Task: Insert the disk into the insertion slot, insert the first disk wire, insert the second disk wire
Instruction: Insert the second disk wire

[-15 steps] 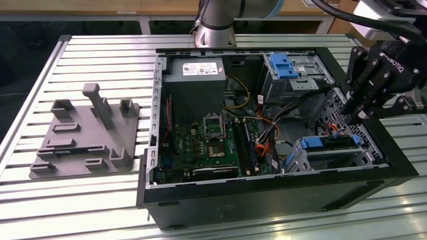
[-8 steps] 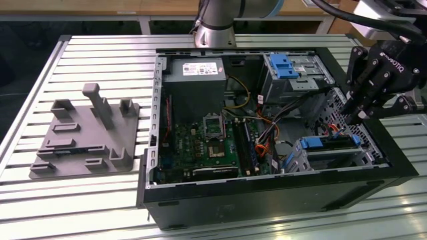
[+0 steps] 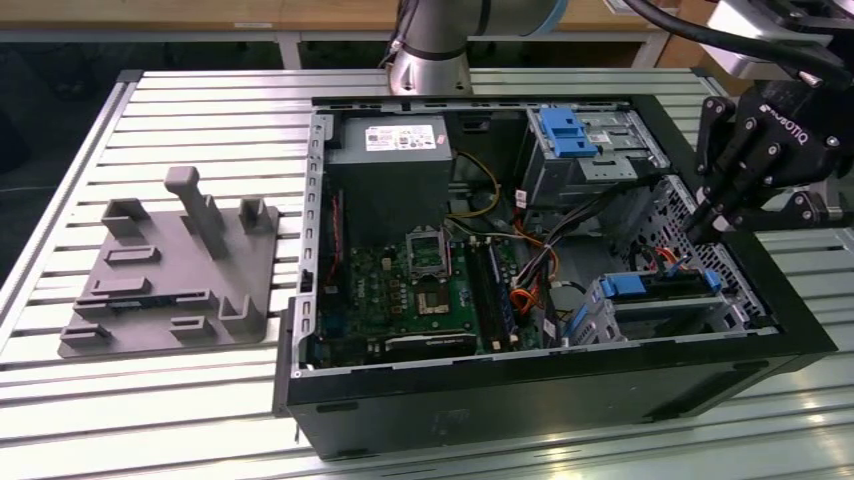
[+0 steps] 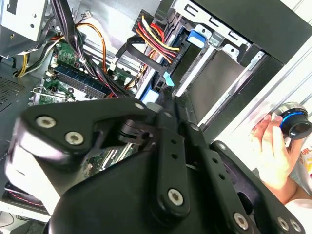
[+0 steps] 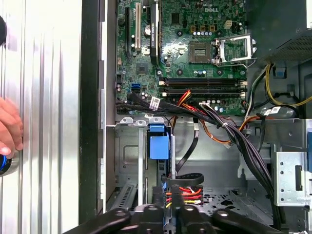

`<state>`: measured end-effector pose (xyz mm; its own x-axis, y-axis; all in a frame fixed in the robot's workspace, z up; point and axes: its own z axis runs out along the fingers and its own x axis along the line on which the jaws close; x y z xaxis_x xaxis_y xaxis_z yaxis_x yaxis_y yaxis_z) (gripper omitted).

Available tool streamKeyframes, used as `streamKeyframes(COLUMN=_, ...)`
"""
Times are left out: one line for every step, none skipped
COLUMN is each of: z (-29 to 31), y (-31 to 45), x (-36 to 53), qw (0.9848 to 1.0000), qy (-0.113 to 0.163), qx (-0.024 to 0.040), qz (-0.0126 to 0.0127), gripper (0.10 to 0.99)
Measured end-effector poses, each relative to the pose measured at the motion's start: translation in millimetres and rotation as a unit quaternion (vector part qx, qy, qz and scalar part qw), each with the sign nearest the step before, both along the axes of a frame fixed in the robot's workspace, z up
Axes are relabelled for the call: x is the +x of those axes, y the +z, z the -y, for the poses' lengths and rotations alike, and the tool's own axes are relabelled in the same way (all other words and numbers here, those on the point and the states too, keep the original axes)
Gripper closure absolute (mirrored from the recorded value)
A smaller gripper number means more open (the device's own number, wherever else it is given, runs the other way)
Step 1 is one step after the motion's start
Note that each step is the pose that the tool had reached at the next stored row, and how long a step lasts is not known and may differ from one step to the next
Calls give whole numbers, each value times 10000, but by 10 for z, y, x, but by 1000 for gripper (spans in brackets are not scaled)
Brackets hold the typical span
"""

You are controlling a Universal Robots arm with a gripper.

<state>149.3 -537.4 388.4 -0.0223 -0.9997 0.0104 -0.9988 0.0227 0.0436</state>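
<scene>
The disk (image 3: 651, 288), in its blue bracket (image 5: 159, 146), sits inside the insertion slot (image 3: 683, 318), the low silver cage at the exterior view's right of the open computer case. My gripper (image 3: 697, 234) hangs just above the disk's cable end. Its fingers (image 5: 170, 195) are nearly closed. A flat black disk wire (image 5: 187, 165) loops to the fingertips, and its blue-tipped end (image 4: 168, 79) shows right at them. A red, yellow and black disk wire bundle (image 5: 187, 192) runs to the disk beside the fingers. The bracket (image 4: 197, 35) shows beyond the gripper (image 4: 165, 100).
A motherboard (image 3: 414, 290) fills the case floor, with a power supply (image 3: 387, 140) and a taller bay with a blue latch (image 3: 567, 130) at the back. Loose cables (image 5: 229, 131) cross the middle. A grey fixture (image 3: 174, 270) lies outside. A hand (image 4: 270, 146) rests by a blue-ringed knob (image 4: 292, 122).
</scene>
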Motion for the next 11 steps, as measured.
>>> streamKeyframes(z=0, y=0, x=0, qw=10000, qy=0, qx=0, qz=0, gripper=882)
streamKeyframes(z=0, y=1, x=0, qw=10000, qy=0, qx=0, qz=0, gripper=980)
streamKeyframes(z=0, y=1, x=0, qw=10000, qy=0, qx=0, qz=0, gripper=980)
streamKeyframes(z=0, y=1, x=0, qw=10000, qy=0, qx=0, qz=0, gripper=980)
streamKeyframes(z=0, y=2, x=0, qw=10000, qy=0, qx=0, qz=0, gripper=980)
streamKeyframes(z=0, y=2, x=0, qw=10000, qy=0, qx=0, qz=0, gripper=980)
streamKeyframes(z=0, y=2, x=0, qw=10000, qy=0, qx=0, qz=0, gripper=980)
streamKeyframes(z=0, y=3, x=0, qw=10000, qy=0, qx=0, qz=0, gripper=980)
streamKeyframes(z=0, y=4, x=0, qw=10000, qy=0, qx=0, qz=0, gripper=980)
streamKeyframes(z=0, y=4, x=0, qw=10000, qy=0, qx=0, qz=0, gripper=980)
streamKeyframes(z=0, y=4, x=0, qw=10000, qy=0, qx=0, qz=0, gripper=980)
